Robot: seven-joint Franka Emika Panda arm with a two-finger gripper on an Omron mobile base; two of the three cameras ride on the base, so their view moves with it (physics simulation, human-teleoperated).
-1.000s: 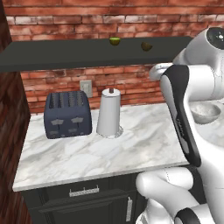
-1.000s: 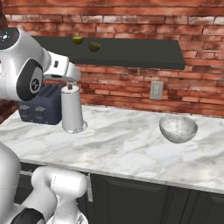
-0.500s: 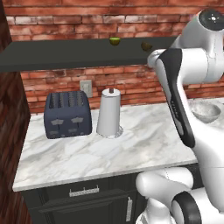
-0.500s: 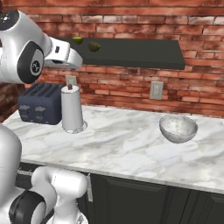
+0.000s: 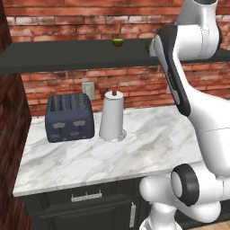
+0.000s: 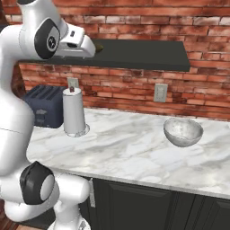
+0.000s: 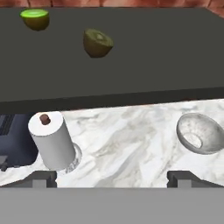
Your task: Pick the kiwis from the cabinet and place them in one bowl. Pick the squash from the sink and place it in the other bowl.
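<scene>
**Arm raised to the shelf, kiwis lying on top**

On top of the dark cabinet [image 7: 131, 57], a flat charcoal shelf fixed to the brick wall [image 6: 179, 27], lie the two kiwis. In the hand view they sit towards the back of its top: the green kiwi [image 7: 35, 19] at the far left, with a bright cut face turned up, and the brownish kiwi [image 7: 97, 43] a little nearer and to its right, apart from it. In the left base view the green one [image 5: 117, 42] shows as a small rounded thing on the shelf, and the arm's dark-edged forearm crosses the shelf edge just to its right.

The gripper [image 7: 112, 178] is held high, at about the shelf's level, looking down over the shelf and the marble counter [image 6: 134, 157] beneath. Its two dark fingertips [image 7: 43, 178] stand wide apart at the bottom corners of the hand view, with nothing between them, so the fingers are released. In the right base view the hand [image 6: 80, 44] is seen against the shelf's left end.

Below, the pale speckled bowl [image 6: 183, 131] stands upright on the counter, well to the right of the paper-towel roll [image 6: 74, 112]. The roll stands upright on its round base, just beside the dark blue toaster [image 5: 69, 117], which sits against the wall. A wall socket [image 6: 160, 92] is set in the brick between roll and bowl. Dark cupboards [image 5: 85, 211] with metal handles run under the counter.
</scene>
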